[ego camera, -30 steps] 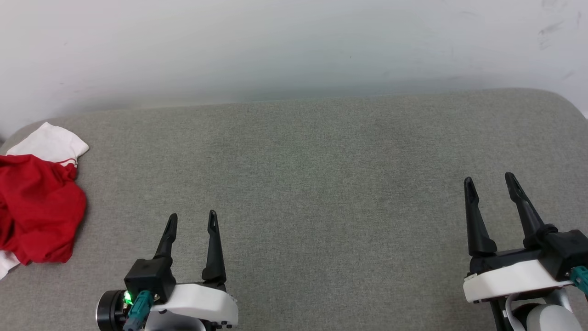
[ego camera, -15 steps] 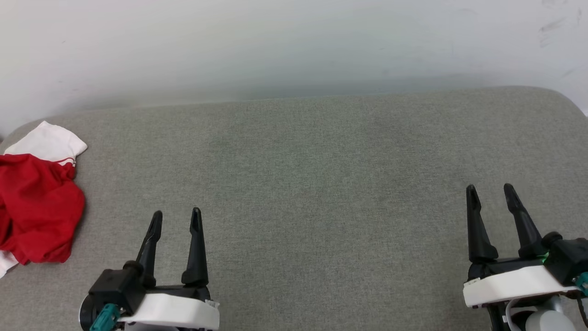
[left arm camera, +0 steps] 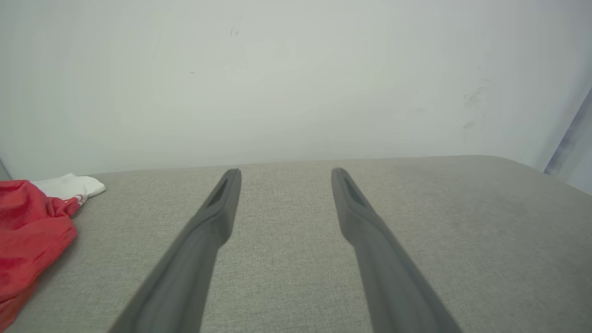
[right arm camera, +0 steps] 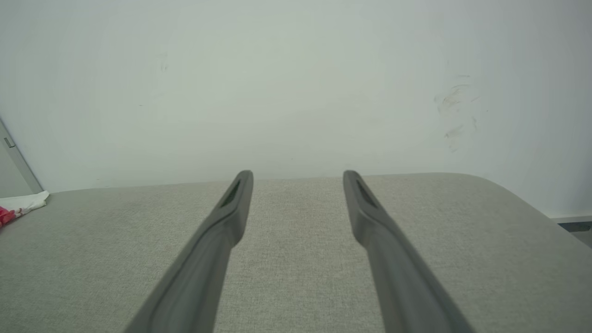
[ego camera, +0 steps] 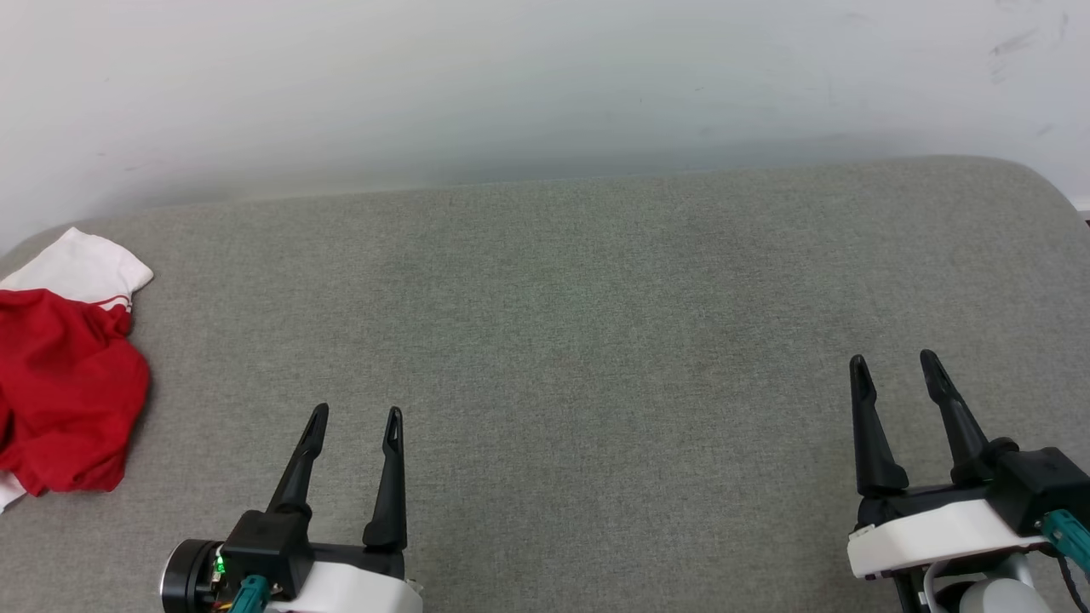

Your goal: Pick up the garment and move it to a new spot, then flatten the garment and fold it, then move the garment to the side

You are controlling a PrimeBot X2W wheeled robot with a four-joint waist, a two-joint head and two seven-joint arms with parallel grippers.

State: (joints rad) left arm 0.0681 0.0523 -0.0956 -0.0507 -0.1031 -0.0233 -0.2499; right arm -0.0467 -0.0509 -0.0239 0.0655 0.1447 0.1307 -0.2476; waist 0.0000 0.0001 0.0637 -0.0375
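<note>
The garment [ego camera: 68, 383] lies crumpled at the far left edge of the grey padded surface [ego camera: 579, 298], red with a white sleeve at its far end. It also appears at the left of the left wrist view, garment [left arm camera: 32, 231], and as a small patch, garment [right arm camera: 18, 206], in the right wrist view. My left gripper [ego camera: 355, 417] is open near the front edge, well right of the garment, nothing between its fingers. Far over at the lower right, my right gripper [ego camera: 894, 364] also stands open and holds nothing.
A pale wall [ego camera: 545, 85] rises directly behind the surface. The surface's far right corner [ego camera: 1039, 183] is rounded. A wide stretch of grey cloth separates the two grippers.
The left gripper shifted left and forward, then came back right and lower. The right gripper dropped slightly toward the front edge. The garment has stayed where it was.
</note>
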